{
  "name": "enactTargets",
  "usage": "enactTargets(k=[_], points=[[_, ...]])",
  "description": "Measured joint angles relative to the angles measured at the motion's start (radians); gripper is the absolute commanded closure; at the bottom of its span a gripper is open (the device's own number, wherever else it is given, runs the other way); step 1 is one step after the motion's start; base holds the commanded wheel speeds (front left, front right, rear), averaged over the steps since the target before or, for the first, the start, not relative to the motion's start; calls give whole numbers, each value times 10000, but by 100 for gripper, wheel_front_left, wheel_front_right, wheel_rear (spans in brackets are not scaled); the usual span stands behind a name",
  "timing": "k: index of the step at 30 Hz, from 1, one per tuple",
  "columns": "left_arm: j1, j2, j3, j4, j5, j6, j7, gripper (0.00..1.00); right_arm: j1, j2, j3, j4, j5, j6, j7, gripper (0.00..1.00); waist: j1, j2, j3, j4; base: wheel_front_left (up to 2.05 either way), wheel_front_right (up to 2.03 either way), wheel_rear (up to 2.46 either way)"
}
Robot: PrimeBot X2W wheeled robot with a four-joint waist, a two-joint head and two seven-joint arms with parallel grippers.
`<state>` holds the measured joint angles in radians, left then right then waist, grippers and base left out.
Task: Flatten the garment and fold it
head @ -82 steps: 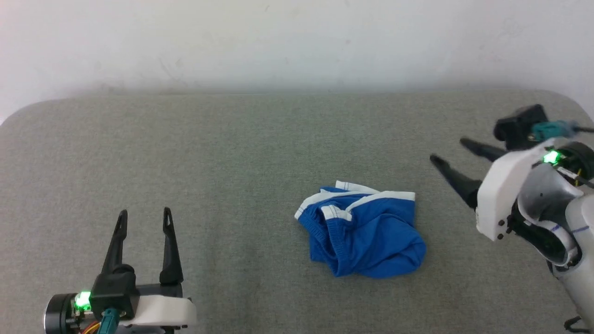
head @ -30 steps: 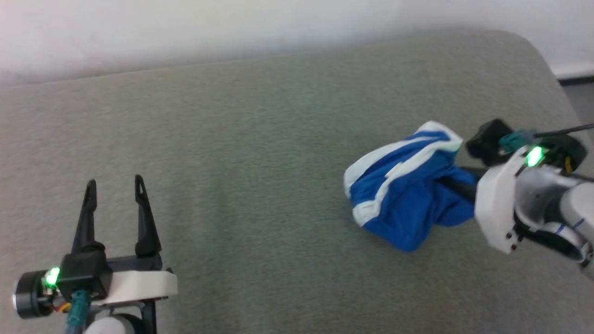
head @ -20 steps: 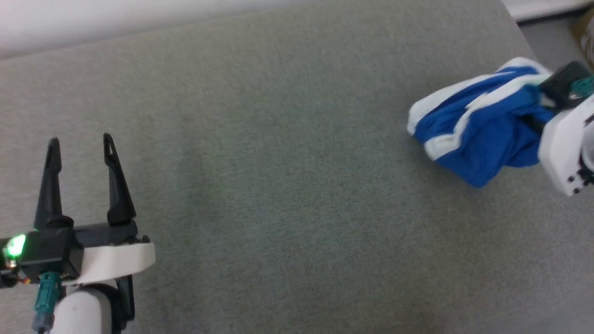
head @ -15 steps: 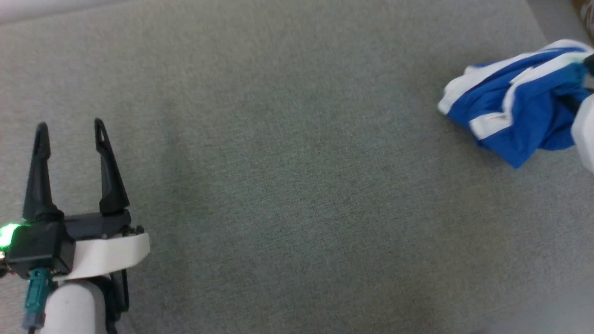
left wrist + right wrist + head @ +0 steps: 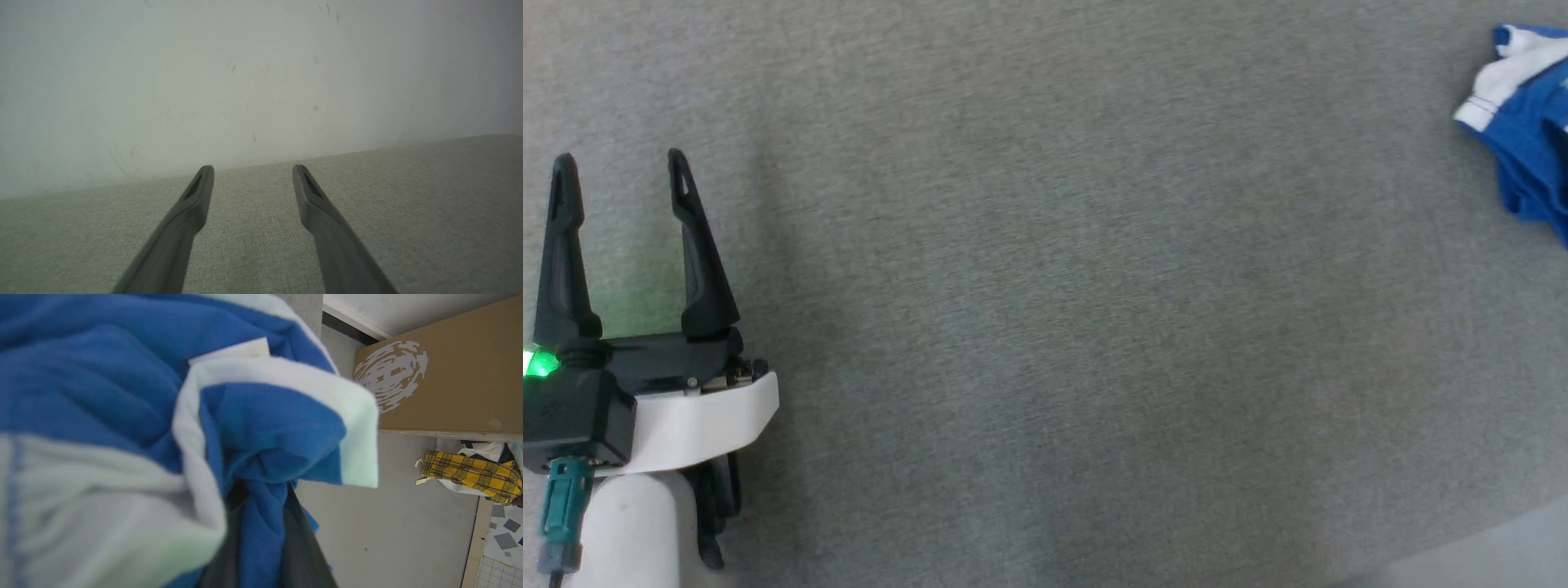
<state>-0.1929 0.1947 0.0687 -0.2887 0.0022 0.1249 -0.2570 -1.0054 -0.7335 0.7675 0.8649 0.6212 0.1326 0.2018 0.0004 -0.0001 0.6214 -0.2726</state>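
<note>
The garment point(image 5: 102, 396) was bright blue with white bands. The table point(image 5: 1045, 327) was flecked grey-green. The left gripper point(image 5: 620, 159) had black fingers point(image 5: 698, 261), a white shell and a green light. A cardboard box point(image 5: 461, 384) was brown with a white scribbled mark; a cloth point(image 5: 470, 473) was yellow with dark checks.

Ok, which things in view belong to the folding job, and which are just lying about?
Job:
blue shorts
right gripper, shut on them
left gripper, open
grey surface

Lying about:
cardboard box
yellow plaid cloth
</note>
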Motion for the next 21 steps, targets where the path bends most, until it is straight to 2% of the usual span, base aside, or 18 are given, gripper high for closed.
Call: enactTargets(k=[1,2,3,4,10,14,18,21], points=[[0,0,-12,17,-2,2,0,0,-4,79,58,153,-13,-13,4,100,-1,0,22,47,0,0,0],[-1,-2,-21,44,-4,8,0,0,-24,128,46,311,0,-13,4,78,-2,0,19,86,0,0,0],[-1,-17,-33,88,-10,29,0,0,-49,169,12,454,59,-13,-4,27,-3,0,-15,112,0,0,0],[0,-42,-63,140,-21,38,0,0,-59,207,-27,581,84,-13,-63,0,-3,0,-68,136,0,0,0],[246,-372,-144,518,-100,182,0,0,-37,171,-46,1246,-196,-8,-631,0,-3,0,-749,283,0,0,0],[799,-502,-117,945,-186,207,2,0,-18,-90,-88,1254,-784,4,-1657,0,-6,0,-1525,391,0,0,0],[1228,-669,-61,1325,-290,213,0,0,-14,-98,-1039,1221,-863,2,-3381,0,-6,1,-2335,546,0,0,0],[1599,-748,17,1544,-305,211,0,0,223,192,-1868,991,-1139,2,-4393,0,-7,0,-3104,762,0,0,0]])
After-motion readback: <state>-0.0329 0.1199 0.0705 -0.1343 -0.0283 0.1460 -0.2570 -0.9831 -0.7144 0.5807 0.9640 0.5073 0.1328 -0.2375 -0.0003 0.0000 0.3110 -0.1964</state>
